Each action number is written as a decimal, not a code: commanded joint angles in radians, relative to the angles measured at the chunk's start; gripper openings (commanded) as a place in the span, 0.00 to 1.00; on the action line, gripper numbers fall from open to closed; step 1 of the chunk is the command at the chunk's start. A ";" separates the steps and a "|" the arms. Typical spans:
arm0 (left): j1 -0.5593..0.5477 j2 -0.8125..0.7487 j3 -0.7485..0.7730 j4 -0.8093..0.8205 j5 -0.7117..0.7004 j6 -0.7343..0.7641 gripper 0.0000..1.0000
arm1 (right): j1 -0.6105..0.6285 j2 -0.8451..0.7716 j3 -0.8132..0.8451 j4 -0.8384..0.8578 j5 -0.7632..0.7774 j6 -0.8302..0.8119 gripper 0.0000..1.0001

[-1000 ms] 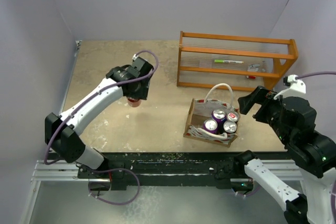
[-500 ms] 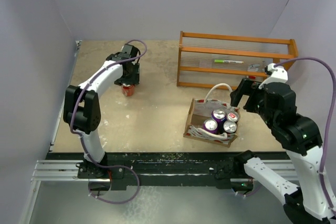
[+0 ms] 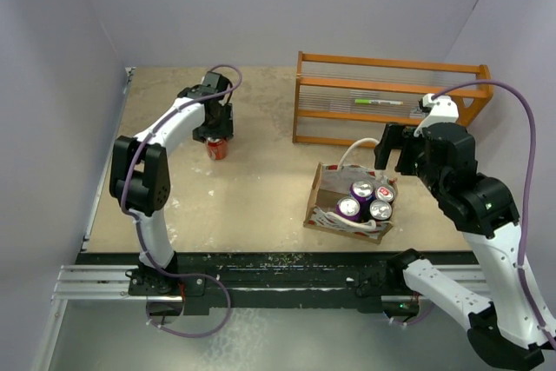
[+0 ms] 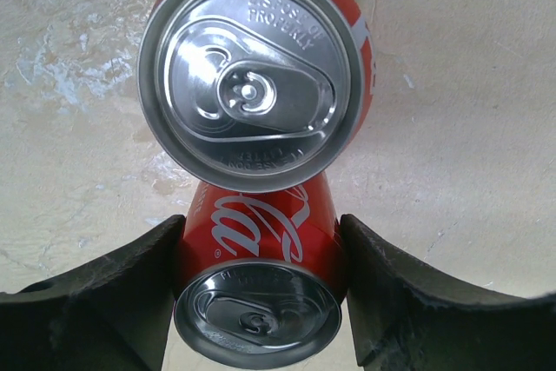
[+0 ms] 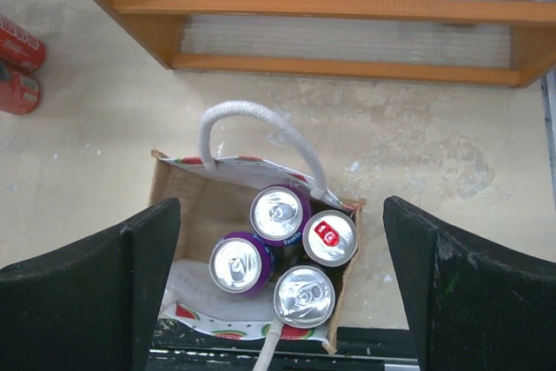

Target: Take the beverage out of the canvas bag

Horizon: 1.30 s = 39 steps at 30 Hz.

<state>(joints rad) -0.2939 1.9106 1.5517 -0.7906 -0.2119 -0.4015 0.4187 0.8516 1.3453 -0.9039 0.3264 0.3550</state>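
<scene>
**Four cans in the bag, two red ones out on the table**

Closest to me, the canvas bag [image 3: 326, 190] stands on the right half of the table [image 3: 261, 188], near the front edge. I count four cans packed upright in its right end, tops showing. They are the far purple can [image 5: 280, 212], the near purple can [image 5: 237, 264], the red-tab can [image 5: 330, 237] and the silver-topped can [image 5: 304, 295].

The bag has two white handles. The far handle [image 5: 248, 123] arches up, and the near handle [image 3: 347, 219] lies slumped along the front panel.

My right gripper [image 5: 282, 215] hangs above the bag's far side. Its fingers [image 5: 87, 293] are spread wide and grip nothing.

Further out on the left, my left gripper [image 4: 261, 241] is down at the table. Its fingers [image 4: 113, 293] are pressed against both sides of the gripped red can [image 4: 256, 241], which stands upright. The other red can [image 4: 252, 93] stands just beyond it, and I cannot tell whether the two touch. That makes two red cans outside the bag.

Farthest back on the right is one orange rack [image 3: 387, 67], with one green pen [image 3: 378, 102] inside it.
</scene>
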 commanded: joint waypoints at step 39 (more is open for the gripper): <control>-0.297 -0.859 -0.497 0.147 0.449 -0.455 0.99 | -0.001 -0.175 0.113 -0.183 -0.114 0.180 1.00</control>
<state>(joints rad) -0.5392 1.1156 1.0805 -0.7067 0.1753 -0.7547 0.4187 0.6937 1.4063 -1.0313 0.2413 0.4751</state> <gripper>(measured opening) 0.990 0.998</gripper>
